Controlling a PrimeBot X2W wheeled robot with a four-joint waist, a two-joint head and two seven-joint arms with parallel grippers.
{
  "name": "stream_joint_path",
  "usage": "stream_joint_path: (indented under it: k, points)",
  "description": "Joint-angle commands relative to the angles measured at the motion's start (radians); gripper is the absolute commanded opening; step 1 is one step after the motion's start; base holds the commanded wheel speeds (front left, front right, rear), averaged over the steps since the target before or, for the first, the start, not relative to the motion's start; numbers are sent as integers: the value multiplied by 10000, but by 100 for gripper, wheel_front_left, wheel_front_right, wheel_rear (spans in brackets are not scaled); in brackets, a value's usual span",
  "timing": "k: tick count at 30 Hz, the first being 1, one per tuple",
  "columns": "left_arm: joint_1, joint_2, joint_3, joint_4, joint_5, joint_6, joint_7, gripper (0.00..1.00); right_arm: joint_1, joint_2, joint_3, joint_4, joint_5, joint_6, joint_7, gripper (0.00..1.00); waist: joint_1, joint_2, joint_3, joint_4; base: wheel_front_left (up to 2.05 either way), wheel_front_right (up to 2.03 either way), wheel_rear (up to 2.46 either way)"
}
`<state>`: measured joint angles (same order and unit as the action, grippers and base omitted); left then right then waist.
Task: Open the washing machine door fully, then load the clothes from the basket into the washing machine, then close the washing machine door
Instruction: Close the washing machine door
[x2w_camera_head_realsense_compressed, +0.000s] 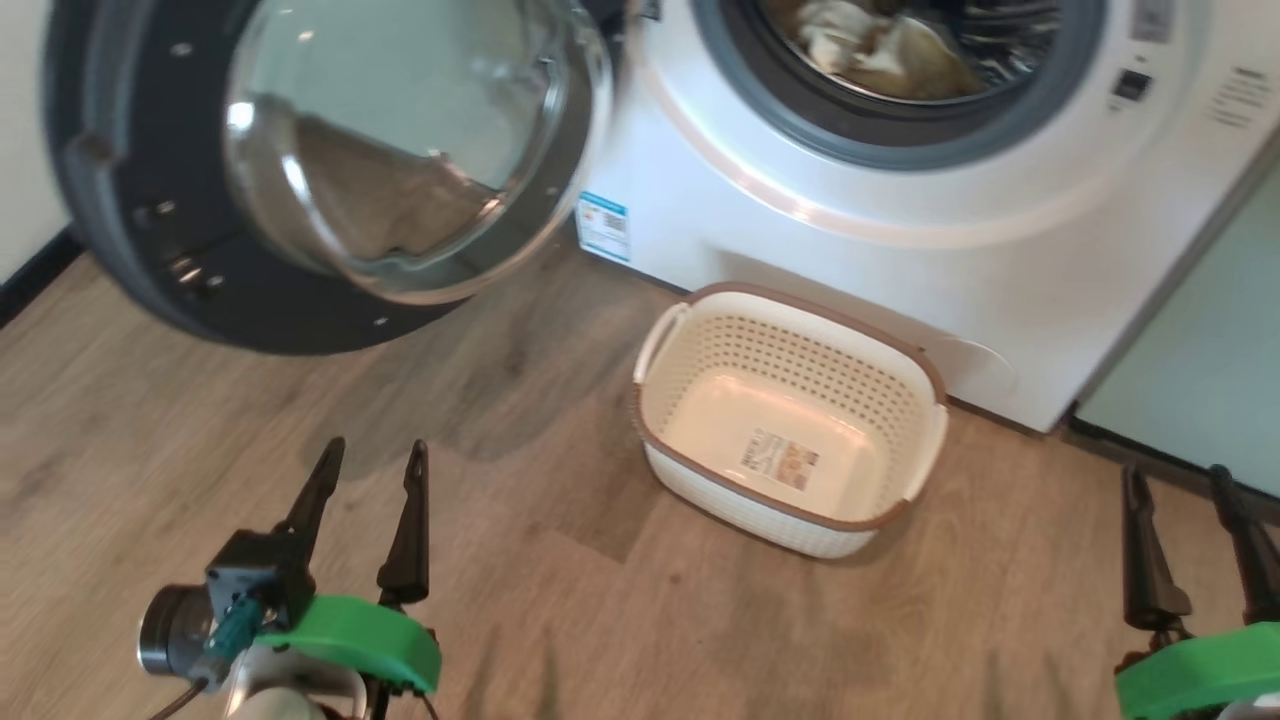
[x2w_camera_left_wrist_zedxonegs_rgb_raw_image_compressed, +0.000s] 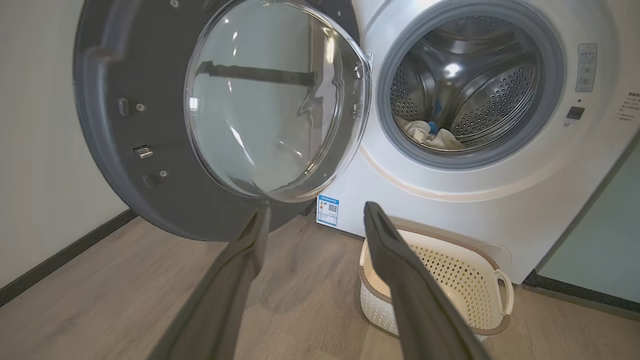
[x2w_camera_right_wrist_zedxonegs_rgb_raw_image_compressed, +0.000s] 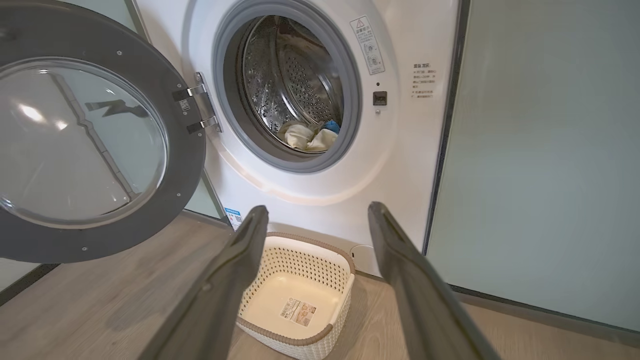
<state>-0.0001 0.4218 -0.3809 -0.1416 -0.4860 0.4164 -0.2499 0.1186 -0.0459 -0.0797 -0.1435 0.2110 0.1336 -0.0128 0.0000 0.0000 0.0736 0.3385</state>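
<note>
White washing machine (x2w_camera_head_realsense_compressed: 900, 250) stands loaded: its door (x2w_camera_head_realsense_compressed: 250, 310) is swung wide open at the left, the basket (x2w_camera_head_realsense_compressed: 760, 350) on the floor (x2w_camera_head_realsense_compressed: 560, 600) before it is empty, and the clothes (x2w_camera_head_realsense_compressed: 880, 50) lie in the drum (x2w_camera_left_wrist_zedxonegs_rgb_raw_image_compressed: 480, 85). Your left tool (x2w_camera_head_realsense_compressed: 376, 445) and right tool (x2w_camera_head_realsense_compressed: 1175, 475) gape empty; you only have closing left.

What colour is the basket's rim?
Brown, around the cream basket; clearest in the head view.

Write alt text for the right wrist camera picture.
A white washing machine with its round door swung open to the left and pale clothes inside. An empty cream basket sits in front, framed by the open right gripper.
</note>
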Motion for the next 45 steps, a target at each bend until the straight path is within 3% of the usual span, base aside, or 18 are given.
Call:
stream_joint_path:
  k: [1,10,25,26,29,30,37,45]
  points:
    - [-271,110,560,-229,-35,17,-104,100,-142,-218,269,-363,-61,-29,34,100,0,0,-116,432,0,0,0]
    - [-130,19,741,-266,25,-62,-113,100,-128,-196,396,-384,-66,-29,98,100,0,0,-153,929,0,0,0]
    - [-98,-237,1042,-344,260,-243,-117,100,-159,-249,436,-356,-31,-29,111,100,0,0,-99,929,0,0,0]
    - [-101,-252,1047,-339,283,-247,-117,91,-158,-249,437,-361,-34,-29,112,100,0,0,-96,928,0,0,0]
    - [-140,-319,1101,-358,343,-255,-117,7,-145,-255,428,-387,-45,-29,122,100,0,0,-87,942,0,0,0]
    - [-156,-352,1133,-380,360,-266,-117,0,-143,-261,423,-398,-53,-29,130,100,0,0,-83,951,0,0,0]
    - [-375,-565,1505,-994,443,-724,-118,0,-148,-314,291,-547,-87,-29,228,100,0,0,12,1134,0,0,0]
    - [-1139,-659,2743,-1878,-396,-1773,-118,0,-51,-388,247,-722,-97,-29,322,100,0,0,-35,1496,0,0,0]
